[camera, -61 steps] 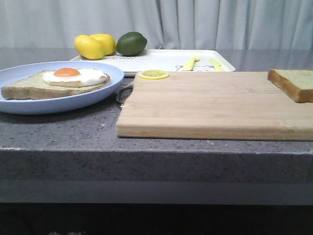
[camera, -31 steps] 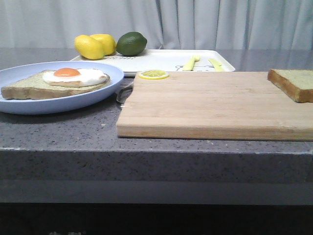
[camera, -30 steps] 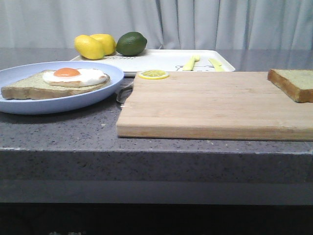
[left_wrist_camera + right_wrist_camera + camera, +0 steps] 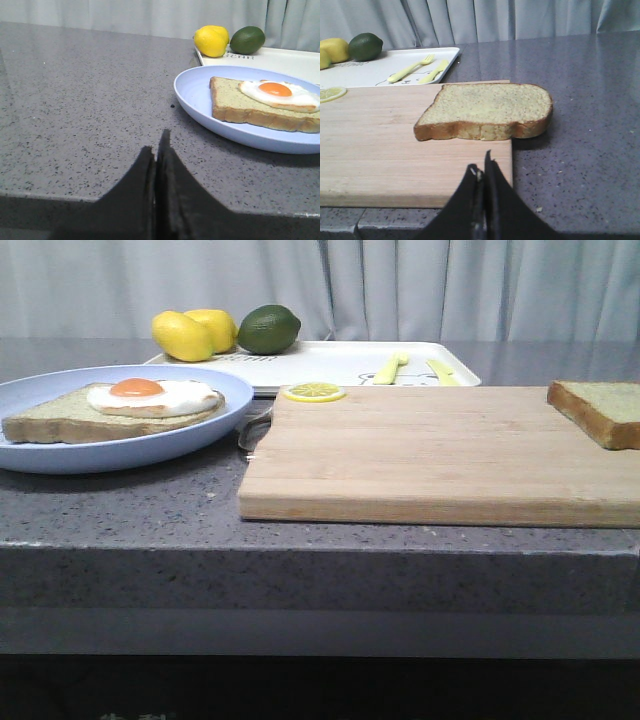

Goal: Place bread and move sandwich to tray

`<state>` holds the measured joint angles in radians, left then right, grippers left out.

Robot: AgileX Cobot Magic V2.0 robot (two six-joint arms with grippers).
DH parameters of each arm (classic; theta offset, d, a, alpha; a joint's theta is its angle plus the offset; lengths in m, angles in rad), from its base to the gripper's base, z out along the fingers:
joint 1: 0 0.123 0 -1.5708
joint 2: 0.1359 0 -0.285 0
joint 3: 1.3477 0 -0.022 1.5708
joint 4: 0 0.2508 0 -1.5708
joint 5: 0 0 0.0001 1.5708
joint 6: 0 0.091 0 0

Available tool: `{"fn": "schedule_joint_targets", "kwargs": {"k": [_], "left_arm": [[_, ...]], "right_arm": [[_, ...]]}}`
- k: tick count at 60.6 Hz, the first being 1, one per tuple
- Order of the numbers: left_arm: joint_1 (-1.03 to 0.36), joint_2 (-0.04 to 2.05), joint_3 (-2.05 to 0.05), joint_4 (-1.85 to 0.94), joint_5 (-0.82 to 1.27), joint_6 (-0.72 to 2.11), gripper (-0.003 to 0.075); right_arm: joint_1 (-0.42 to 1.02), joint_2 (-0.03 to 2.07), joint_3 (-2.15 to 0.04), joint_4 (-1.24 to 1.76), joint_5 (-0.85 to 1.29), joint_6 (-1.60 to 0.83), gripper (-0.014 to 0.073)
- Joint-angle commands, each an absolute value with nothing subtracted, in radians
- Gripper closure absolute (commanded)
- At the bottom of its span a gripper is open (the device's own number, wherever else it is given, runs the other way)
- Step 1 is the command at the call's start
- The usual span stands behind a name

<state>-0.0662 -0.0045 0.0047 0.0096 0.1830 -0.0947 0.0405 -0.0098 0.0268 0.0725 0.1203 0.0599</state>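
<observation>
The bread [image 4: 603,410] lies on the right end of the wooden cutting board [image 4: 430,455]; it also shows in the right wrist view [image 4: 487,111]. A flatter slice topped with a fried egg [image 4: 150,394] lies on the pale blue plate [image 4: 210,430], also in the left wrist view [image 4: 272,90]. The white tray [image 4: 345,362] sits behind the board. My left gripper [image 4: 157,145] is shut and empty, near the table's front edge beside the plate. My right gripper [image 4: 483,167] is shut and empty, just in front of the bread. Neither gripper shows in the front view.
Two lemons [image 4: 190,332] and an avocado [image 4: 268,328] sit at the tray's far left. A yellow fork [image 4: 390,367] and knife [image 4: 440,371] lie on the tray. A lemon slice [image 4: 313,392] rests at the board's back left corner.
</observation>
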Motion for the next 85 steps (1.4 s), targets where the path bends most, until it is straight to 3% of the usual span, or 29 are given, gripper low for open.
{"fn": "schedule_joint_targets", "kwargs": {"k": [1, 42, 60, 73, 85], "left_arm": [[-0.060, -0.025, 0.005, 0.000, 0.098, -0.102, 0.0741], [-0.060, -0.025, 0.005, 0.000, 0.092, -0.102, 0.0741], [-0.060, -0.025, -0.002, -0.009, -0.126, -0.102, 0.0741], [-0.060, 0.003, -0.231, -0.009, 0.007, -0.102, 0.0741], [-0.060, 0.202, -0.461, -0.014, 0.186, -0.102, 0.0741]], "right_arm": [[0.035, -0.027, 0.024, 0.060, 0.042, 0.051, 0.0654], [0.036, -0.027, 0.024, 0.065, 0.039, 0.051, 0.0654], [0.036, -0.027, -0.058, 0.105, 0.060, 0.052, 0.0654], [0.036, 0.011, -0.306, 0.105, 0.252, 0.052, 0.0654], [0.036, 0.251, -0.515, 0.105, 0.359, 0.052, 0.0654]]}}
